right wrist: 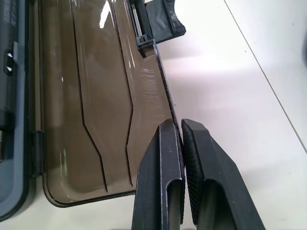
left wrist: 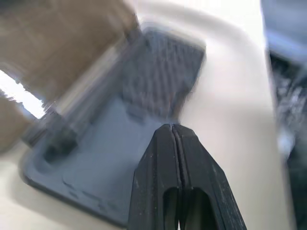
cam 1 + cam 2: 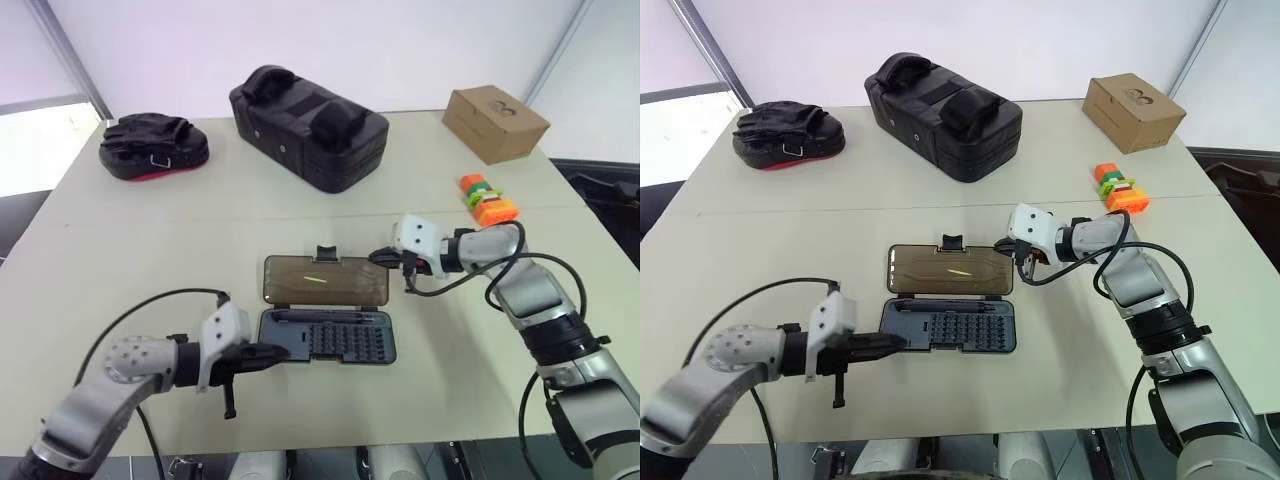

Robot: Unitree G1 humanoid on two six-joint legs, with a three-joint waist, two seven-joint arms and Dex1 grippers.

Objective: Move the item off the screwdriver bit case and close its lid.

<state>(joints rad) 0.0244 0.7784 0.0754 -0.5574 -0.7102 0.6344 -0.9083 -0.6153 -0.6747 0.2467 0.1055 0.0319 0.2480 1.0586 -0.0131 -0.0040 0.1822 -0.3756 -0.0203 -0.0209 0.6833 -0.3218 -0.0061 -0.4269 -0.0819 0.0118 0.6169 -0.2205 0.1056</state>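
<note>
Nearest on the table (image 3: 150,230), my left tool (image 3: 275,353) is fully closed on nothing, its tip at the left end of the one screwdriver bit case (image 3: 330,338), which lies open. Its one tinted lid (image 3: 325,281) lies flat behind the base, and my right tool (image 1: 181,125) is all but closed at the lid's right edge. Farther right lies one orange-and-green item (image 3: 488,199), well apart from the case; at the far side stand two black padded bags (image 3: 305,125) and one cardboard box (image 3: 494,122).
</note>
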